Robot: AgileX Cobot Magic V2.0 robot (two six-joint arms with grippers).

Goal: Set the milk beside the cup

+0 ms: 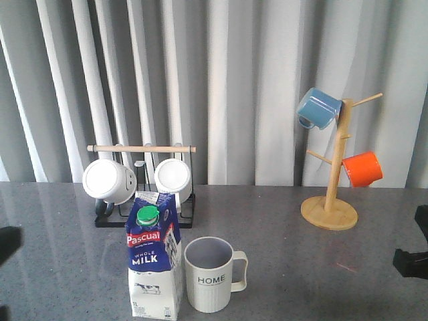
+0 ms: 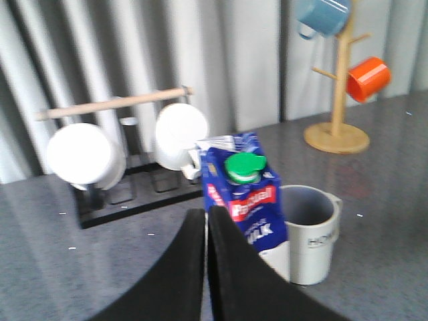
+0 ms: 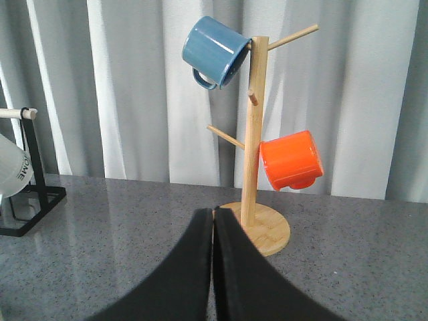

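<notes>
Front view, blue-white milk (image 1: 155, 261), green cap (image 1: 147, 215)

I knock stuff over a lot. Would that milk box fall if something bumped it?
Probably, if bumped near its top: the milk is tall on a small base. Its cardboard sides might squash a little. The cup stands close beside it and might stop it falling that way.

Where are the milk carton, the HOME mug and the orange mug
milk carton (image 1: 154, 257), front view, on the blue front panel by the label.
HOME mug (image 1: 211, 284), front view, on the ribbed wall under the lettering.
orange mug (image 3: 291, 160), right wrist view, on its side wall.
</notes>
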